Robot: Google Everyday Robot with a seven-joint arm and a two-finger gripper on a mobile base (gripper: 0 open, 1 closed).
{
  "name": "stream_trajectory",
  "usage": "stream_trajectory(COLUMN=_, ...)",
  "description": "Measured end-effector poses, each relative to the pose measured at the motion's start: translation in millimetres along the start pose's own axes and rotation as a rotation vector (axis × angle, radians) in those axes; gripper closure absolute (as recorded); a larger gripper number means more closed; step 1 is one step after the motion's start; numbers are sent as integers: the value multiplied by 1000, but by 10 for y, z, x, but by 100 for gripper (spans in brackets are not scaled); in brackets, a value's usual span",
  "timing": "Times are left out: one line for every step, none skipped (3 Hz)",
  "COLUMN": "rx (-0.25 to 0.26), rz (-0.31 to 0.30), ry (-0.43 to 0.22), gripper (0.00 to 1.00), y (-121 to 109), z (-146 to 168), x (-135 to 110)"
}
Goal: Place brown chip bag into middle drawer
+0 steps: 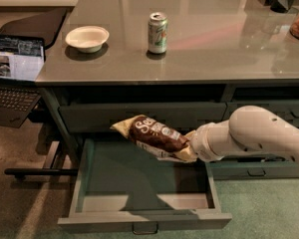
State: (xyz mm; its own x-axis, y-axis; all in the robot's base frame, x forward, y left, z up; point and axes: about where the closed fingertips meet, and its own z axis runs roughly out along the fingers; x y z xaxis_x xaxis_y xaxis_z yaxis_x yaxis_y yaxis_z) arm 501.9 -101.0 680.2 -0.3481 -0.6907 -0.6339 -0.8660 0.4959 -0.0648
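The brown chip bag hangs in the air over the back of the open middle drawer. It lies nearly flat, with its dark panel and white lettering facing up. My gripper is at the end of the white arm, which comes in from the right. It is shut on the bag's right end, and the bag hides only its fingertips. The drawer is pulled far out, and its dark floor shows with nothing on it.
A green-silver soda can and a white bowl stand on the grey countertop. A closed drawer front lies just behind the bag. An open laptop is at the left. Narrower drawers are at the right under my arm.
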Motion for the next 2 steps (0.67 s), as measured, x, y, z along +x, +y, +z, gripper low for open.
stream_trajectory(rx=-43, rz=-65, ry=3, gripper=100, y=31, z=90, x=131)
stream_trajectory(rx=-85, rz=-172, ry=13, gripper=100, y=102, z=182, x=272)
